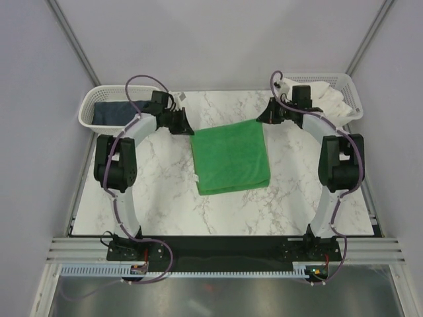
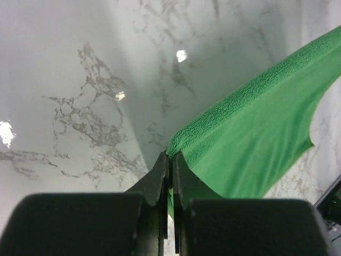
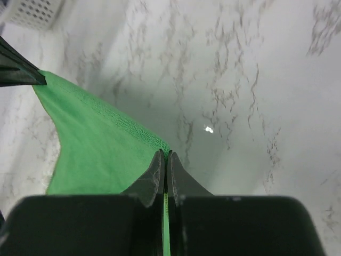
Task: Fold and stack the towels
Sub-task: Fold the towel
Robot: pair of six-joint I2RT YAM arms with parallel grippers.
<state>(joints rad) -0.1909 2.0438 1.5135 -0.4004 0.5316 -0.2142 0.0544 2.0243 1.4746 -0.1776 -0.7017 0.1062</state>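
Note:
The bright green towel (image 1: 230, 157) lies on the marble table, its far edge lifted and stretched between both grippers. My left gripper (image 1: 188, 130) is shut on the far left corner; in the left wrist view its jaws (image 2: 171, 154) pinch the towel's folded edge (image 2: 266, 117). My right gripper (image 1: 262, 120) is shut on the far right corner, with green cloth (image 3: 90, 154) caught between its closed jaws (image 3: 166, 153). The navy towel (image 1: 109, 112) sits in the left basket. The white towel (image 1: 325, 98) is heaped in the right basket.
A white mesh basket (image 1: 89, 105) stands at the table's far left corner and another (image 1: 353, 99) at the far right. The marble table (image 1: 152, 198) shows bare around the green towel. The left gripper's fingertips (image 3: 18, 73) show in the right wrist view.

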